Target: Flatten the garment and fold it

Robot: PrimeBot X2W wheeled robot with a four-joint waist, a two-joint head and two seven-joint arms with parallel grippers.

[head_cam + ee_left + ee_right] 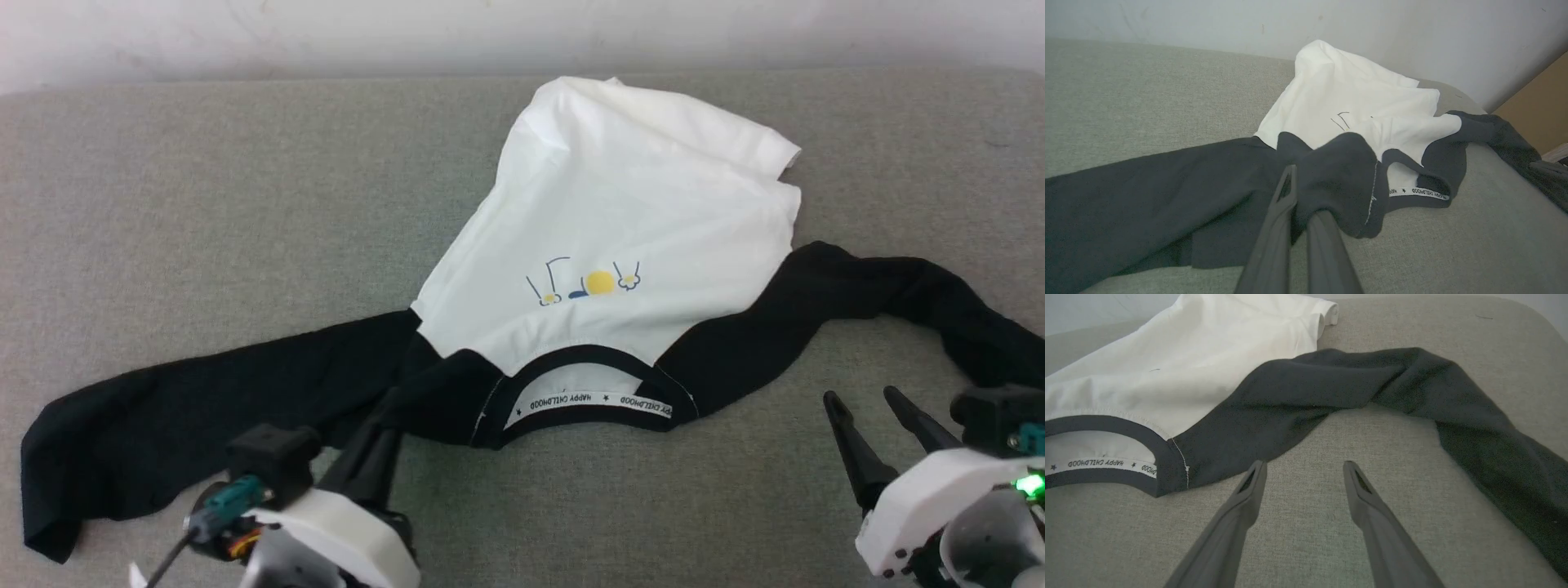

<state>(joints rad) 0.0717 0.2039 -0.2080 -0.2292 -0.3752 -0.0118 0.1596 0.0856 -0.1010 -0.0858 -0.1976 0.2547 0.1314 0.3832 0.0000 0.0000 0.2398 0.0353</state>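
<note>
Here a grey cushioned surface (163,204) spreads across the head view, backed by a pale wall (326,33). The garment (637,212) lies on it face up, neck toward the robot. Its white body runs away toward the wall, creased and folded over at the far end. The left sleeve (163,408) stretches out black and rumpled toward the robot's left. The right sleeve (898,286) arcs off to the right, twisted partway along.

The left gripper (385,433) is clamped on the garment's black shoulder just beside the neck opening; in the left wrist view the gripper (1300,196) has that cloth bunched up over its fingers. The right gripper (861,396) has its fingers spread wide and grasps nothing. In the right wrist view it (1304,465) sits over bare grey fabric, just short of the black shoulder edge.

The black collar (588,359) curves open toward the robot. Inside it runs white neck tape (588,402) with dark lettering. A small yellow print (584,284) sits on the chest above the collar.
</note>
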